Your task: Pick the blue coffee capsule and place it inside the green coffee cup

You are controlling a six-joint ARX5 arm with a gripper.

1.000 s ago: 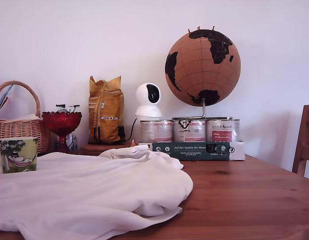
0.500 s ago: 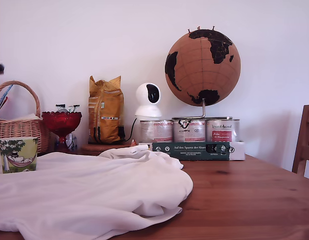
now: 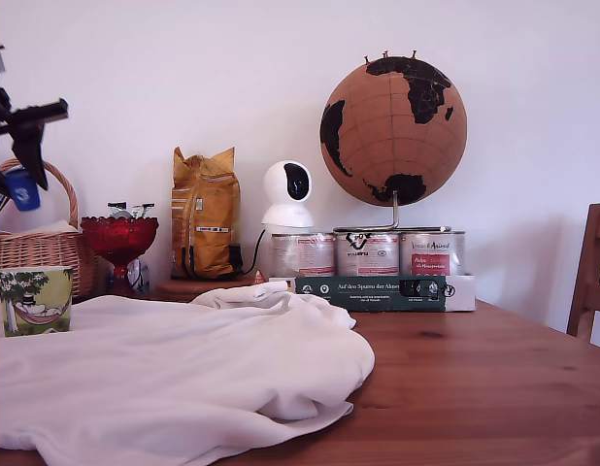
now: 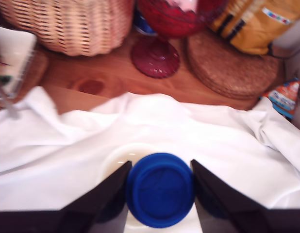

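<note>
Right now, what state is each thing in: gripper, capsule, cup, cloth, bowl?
gripper: shut on the blue coffee capsule, raised above the table.
blue coffee capsule: held between the fingers, off the table.
green coffee cup: upright; inside not visible.
white cloth: rumpled over the table.
red glass bowl: upright beside the basket.

Domestic setting, likely a dining or living room. Evidence: wooden desk against a plain white wall, wooden chair at the exterior view's right, wicker basket, cork globe, food tins, coffee bag, small home camera. White cloth covers part of the desk.
</note>
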